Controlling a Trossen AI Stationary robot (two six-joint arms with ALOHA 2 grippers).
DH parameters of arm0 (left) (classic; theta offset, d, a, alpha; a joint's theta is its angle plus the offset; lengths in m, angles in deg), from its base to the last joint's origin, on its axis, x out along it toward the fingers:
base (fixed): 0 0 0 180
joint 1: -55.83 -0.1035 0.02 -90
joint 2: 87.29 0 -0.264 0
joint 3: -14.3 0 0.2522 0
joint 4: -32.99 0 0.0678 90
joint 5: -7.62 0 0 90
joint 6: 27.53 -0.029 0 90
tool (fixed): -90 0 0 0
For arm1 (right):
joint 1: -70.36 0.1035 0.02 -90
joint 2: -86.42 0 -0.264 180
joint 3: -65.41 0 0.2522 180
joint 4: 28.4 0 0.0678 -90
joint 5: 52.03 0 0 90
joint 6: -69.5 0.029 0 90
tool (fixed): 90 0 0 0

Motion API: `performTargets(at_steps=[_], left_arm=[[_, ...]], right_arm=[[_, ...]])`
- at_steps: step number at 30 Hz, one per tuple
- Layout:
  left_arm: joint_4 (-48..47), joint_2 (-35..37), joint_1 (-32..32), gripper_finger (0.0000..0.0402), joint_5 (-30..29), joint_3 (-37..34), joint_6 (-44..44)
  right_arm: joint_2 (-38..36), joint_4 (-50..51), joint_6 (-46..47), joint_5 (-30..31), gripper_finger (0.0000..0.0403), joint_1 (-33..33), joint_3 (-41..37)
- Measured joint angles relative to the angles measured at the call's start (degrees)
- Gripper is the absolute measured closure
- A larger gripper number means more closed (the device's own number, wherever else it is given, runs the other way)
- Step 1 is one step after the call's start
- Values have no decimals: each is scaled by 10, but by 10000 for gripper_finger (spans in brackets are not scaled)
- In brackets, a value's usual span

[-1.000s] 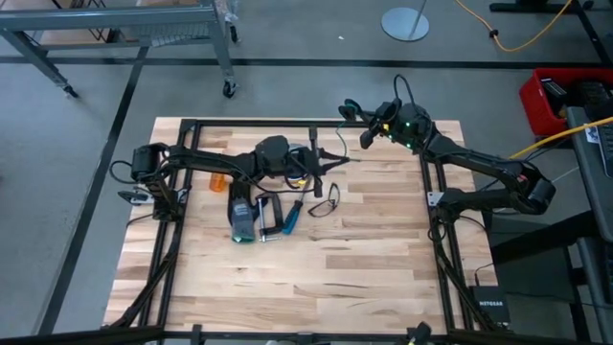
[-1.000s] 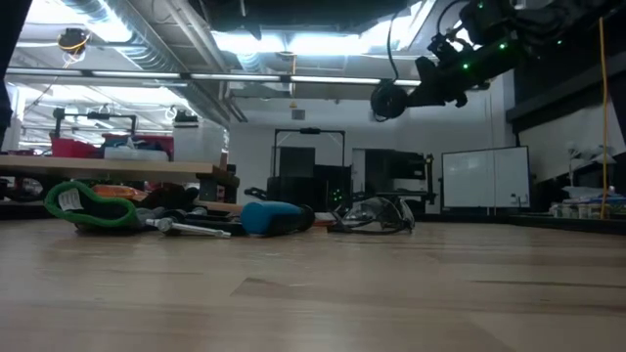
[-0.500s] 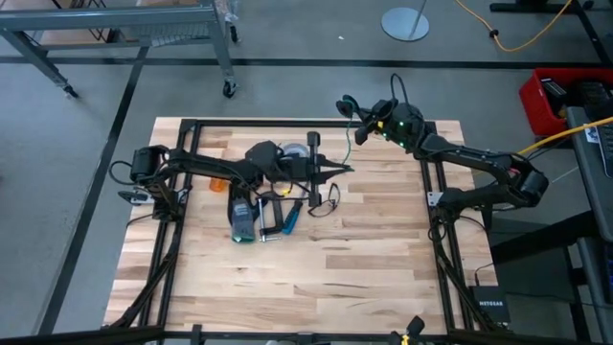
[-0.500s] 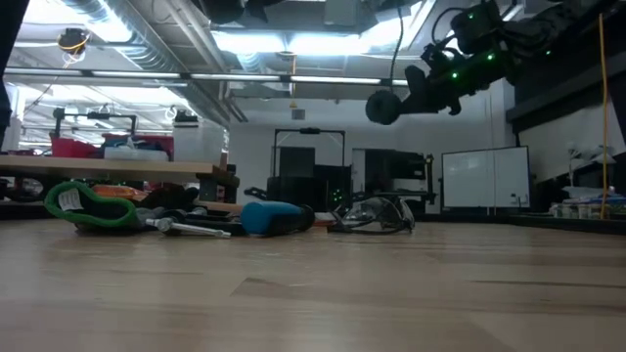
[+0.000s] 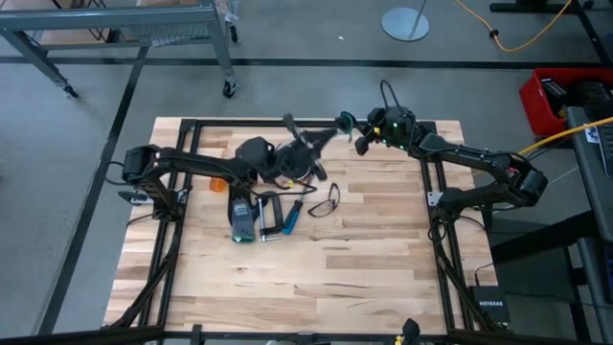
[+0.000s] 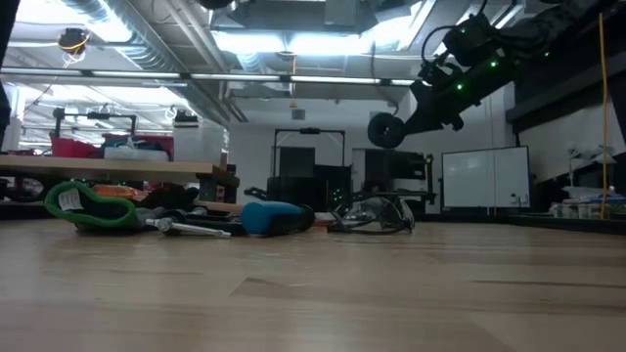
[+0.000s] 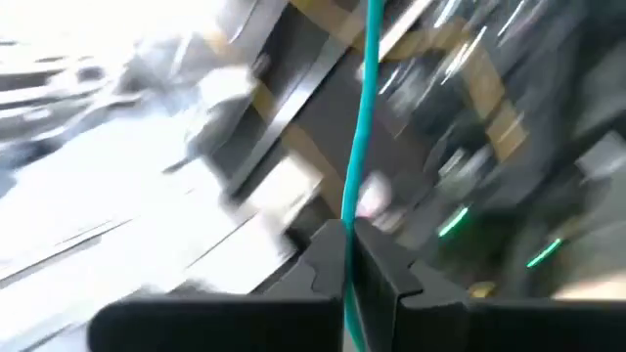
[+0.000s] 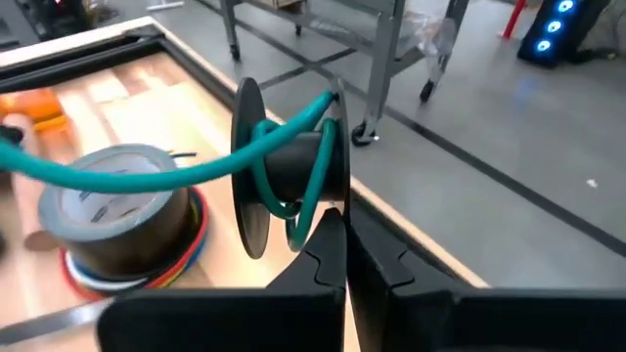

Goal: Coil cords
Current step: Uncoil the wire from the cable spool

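My right end effector [image 5: 356, 129], at the table's [image 5: 383, 278] one o'clock edge, grips a black spool [image 8: 279, 176] wound with teal cord [image 8: 127, 174]. My left end effector [image 5: 311, 141], clenched on that cord, has swung up toward the spool.

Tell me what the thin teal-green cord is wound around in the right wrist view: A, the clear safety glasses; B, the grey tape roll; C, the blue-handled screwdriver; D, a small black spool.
D: the thin teal-green cord loops around the barrel of the small black spool held just ahead of the right hand, whose fingers are shut, while the grey tape roll sits apart on the wooden table.
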Motion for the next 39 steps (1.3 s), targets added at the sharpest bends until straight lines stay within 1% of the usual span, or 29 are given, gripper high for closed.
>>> performTargets(at_steps=[2,4,6,8,9,11,15,17,18,19,21,23,25,28,31,36,39], left_arm=[[-24,11,0,401,-92,0,-49],[-58,26,-4,401,-174,0,-86],[-96,40,-11,401,-248,0,-102],[-138,55,-19,401,-302,-7,-100],[-165,66,-24,401,-321,-14,-90],[-227,92,-34,401,-332,-27,-52],[-417,157,-60,401,-328,-43,93],[-511,189,-77,401,-306,-53,180],[-553,205,-85,401,-281,-60,222],[-593,218,-93,401,-248,-67,266],[-649,241,-111,401,-158,-83,343],[-660,246,-121,401,-66,-104,402],[-642,237,-124,401,5,-126,428],[-548,203,-117,401,73,-160,430],[-433,149,-102,401,126,-172,428],[-211,48,-73,401,211,-162,401],[-84,3,-58,401,234,-140,384]], right_arm=[[-7,3,-3,-16,402,0,0],[-19,4,-3,-52,402,0,0],[-37,2,-4,-85,402,0,0],[-60,9,-7,-101,402,-1,0],[-74,15,-11,-101,402,-1,0],[-101,32,-25,-99,402,-1,0],[-163,65,-35,-97,402,-14,0],[-194,84,-36,-100,402,-25,0],[-207,96,-36,-100,402,-30,0],[-221,107,-36,-100,402,-36,0],[-241,113,-36,-101,402,-46,0],[-257,116,-35,-100,402,-56,0],[-266,115,-33,-99,402,-64,0],[-263,87,-17,-91,402,-64,0],[-241,67,-15,-90,402,-64,0],[-186,55,-1,-90,402,-64,0],[-153,56,0,-90,402,-64,0]])
